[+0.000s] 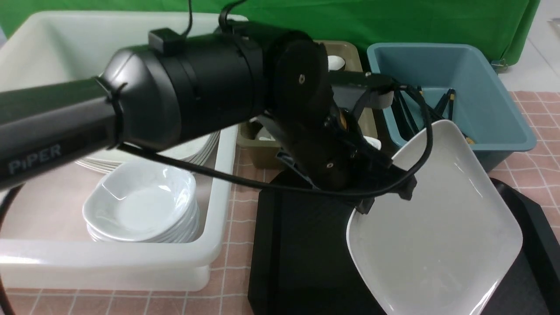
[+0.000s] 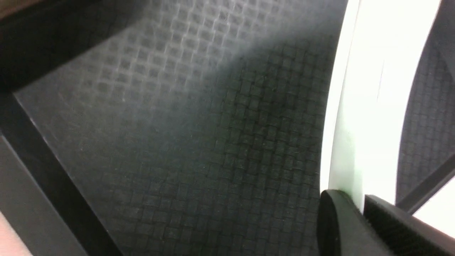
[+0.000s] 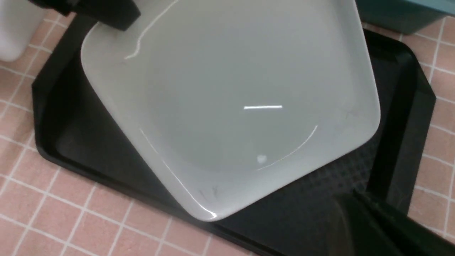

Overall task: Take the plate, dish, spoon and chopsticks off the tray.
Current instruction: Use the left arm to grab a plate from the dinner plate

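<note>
Plate [image 1: 437, 223] held over the tray [image 1: 306, 262] by the left tool [image 1: 389, 201], pinched shut on its rim; right tool [image 3: 359, 220] closed, empty; looks like only the plate's left to clear.

Landmark: tray [image 1: 306, 245]. Tray looks like black plastic, matt, with a rough woven-look texture across its floor and smoother rim walls. Plate [image 1: 437, 227] above it: glossy white, ceramic-looking, smooth, sharp highlights. Blue bin [image 1: 498, 100] beyond the tray: smooth plastic, low sheen. Olive bin [image 1: 262, 153], also beyond the tray: plastic-looking, fairly smooth. White tub [image 1: 109, 264] to the left of the tray: smooth plastic, soft shine; bowls [image 1: 140, 201] inside it glossy, ceramic-looking. Green cloth [image 1: 350, 22] far behind the tray: matt fabric, lightly creased. Table covering [image 1: 236, 245] around the tray: pink with white grid lines, mostly matt, material unclear.
</note>
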You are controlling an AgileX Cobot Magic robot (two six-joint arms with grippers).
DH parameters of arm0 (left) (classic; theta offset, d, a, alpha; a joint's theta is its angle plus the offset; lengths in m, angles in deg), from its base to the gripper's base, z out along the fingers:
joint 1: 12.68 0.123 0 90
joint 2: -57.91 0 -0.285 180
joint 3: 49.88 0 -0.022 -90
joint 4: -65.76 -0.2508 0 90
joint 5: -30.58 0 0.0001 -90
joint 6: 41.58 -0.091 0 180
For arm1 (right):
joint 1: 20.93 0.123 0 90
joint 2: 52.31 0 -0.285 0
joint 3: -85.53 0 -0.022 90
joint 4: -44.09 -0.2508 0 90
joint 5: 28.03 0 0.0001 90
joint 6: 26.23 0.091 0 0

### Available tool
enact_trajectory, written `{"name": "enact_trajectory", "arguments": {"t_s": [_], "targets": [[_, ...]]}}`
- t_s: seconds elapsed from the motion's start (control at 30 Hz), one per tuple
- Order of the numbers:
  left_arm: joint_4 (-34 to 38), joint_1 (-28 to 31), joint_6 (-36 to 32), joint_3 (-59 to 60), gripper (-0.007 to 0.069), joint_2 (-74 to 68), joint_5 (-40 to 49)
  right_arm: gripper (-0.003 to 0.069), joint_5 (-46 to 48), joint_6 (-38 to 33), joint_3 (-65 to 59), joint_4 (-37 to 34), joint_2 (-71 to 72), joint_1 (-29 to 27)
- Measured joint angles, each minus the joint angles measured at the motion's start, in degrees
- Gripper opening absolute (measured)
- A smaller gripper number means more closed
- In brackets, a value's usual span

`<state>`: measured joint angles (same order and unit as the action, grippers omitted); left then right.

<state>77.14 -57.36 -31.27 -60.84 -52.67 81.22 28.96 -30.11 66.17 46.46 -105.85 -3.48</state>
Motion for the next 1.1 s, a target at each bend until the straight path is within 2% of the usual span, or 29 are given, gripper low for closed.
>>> {"name": "enact_trajectory", "arguments": {"t_s": [0.47,1.1], "targets": [[-6.0,-0.1,-0.1,-8.0,0.0013,0.1,7.4,0.0030,-1.7,-0.9,0.0,-2.4,0.0,0.0],[-9.0,-0.1,0.7,-8.4,0.0008,-0.4,8.6,0.0030,-2.1,-1.3,0.0,-2.4,0.0,0.0]]}}
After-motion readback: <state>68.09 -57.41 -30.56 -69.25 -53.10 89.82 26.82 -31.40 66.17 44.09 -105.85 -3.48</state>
